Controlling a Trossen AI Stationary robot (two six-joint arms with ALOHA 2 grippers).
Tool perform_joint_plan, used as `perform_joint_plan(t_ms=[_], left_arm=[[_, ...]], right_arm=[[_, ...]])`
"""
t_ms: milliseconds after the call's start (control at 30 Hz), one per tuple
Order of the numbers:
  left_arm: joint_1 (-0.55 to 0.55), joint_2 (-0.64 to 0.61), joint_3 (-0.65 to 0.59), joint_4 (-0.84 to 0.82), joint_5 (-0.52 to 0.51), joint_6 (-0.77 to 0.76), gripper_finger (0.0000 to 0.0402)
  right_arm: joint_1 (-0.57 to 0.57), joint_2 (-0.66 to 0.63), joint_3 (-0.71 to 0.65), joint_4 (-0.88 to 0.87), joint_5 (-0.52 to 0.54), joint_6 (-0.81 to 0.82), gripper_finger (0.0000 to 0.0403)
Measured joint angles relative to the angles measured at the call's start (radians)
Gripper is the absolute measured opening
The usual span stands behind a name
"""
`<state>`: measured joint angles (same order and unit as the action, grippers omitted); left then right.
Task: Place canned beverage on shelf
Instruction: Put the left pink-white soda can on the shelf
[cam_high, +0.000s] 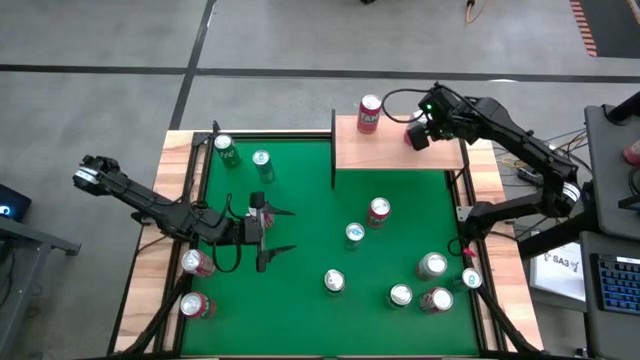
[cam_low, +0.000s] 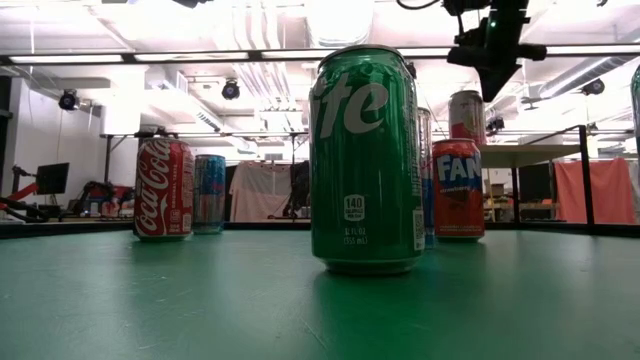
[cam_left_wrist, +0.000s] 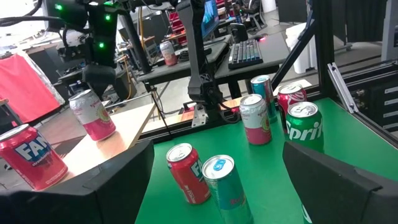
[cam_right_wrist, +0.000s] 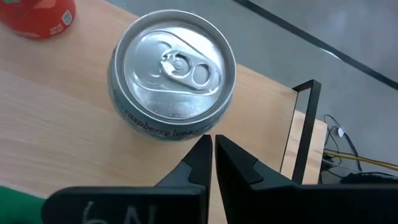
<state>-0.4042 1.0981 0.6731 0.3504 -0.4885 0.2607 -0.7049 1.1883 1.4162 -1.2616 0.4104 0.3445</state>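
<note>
Green felt table (cam_high: 300, 240) strewn with cans; right gripper (cam_right_wrist: 213, 152) jaws together above shelved raspberry-lime can (cam_right_wrist: 172, 78), red can (cam_right_wrist: 38, 15) beside.

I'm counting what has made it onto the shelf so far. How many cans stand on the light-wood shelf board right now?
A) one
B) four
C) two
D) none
C: the high view shows two cans on the shelf, a red Fanta can and a raspberry lime can beneath the right end effector, which is shut and above it, not gripping it.
</note>
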Motion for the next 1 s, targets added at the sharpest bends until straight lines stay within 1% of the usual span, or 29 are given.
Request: perform_joint_plan(t_ms=[133,200,400,500,767,1000], left_arm=[[0.0,0.0,0.0,0.0,0.0,0.0,0.0341],[0.0,0.0,0.0,0.0,0.0,0.0,0.0341],[0.0,0.0,0.0,0.0,0.0,0.0,0.0341],[0.0,0.0,0.0,0.0,0.0,0.0,0.0341],[0.0,0.0,0.0,-0.001,-0.001,0.0,0.0341],[0.0,0.0,0.0,-0.001,-0.001,0.0,0.0341]], right_arm=[[0.0,-0.003,0.047,-0.044,0.005,0.037,0.0012],[0.0,-0.007,0.069,-0.028,0.029,0.035,0.0012],[0.0,-0.007,0.088,0.143,0.034,-0.058,0.0012],[0.0,0.014,0.087,0.184,0.032,-0.099,0.0012],[-0.001,0.08,0.085,0.188,0.035,-0.12,0.0012],[-0.001,0.102,0.085,0.188,0.039,-0.113,0.0012]])
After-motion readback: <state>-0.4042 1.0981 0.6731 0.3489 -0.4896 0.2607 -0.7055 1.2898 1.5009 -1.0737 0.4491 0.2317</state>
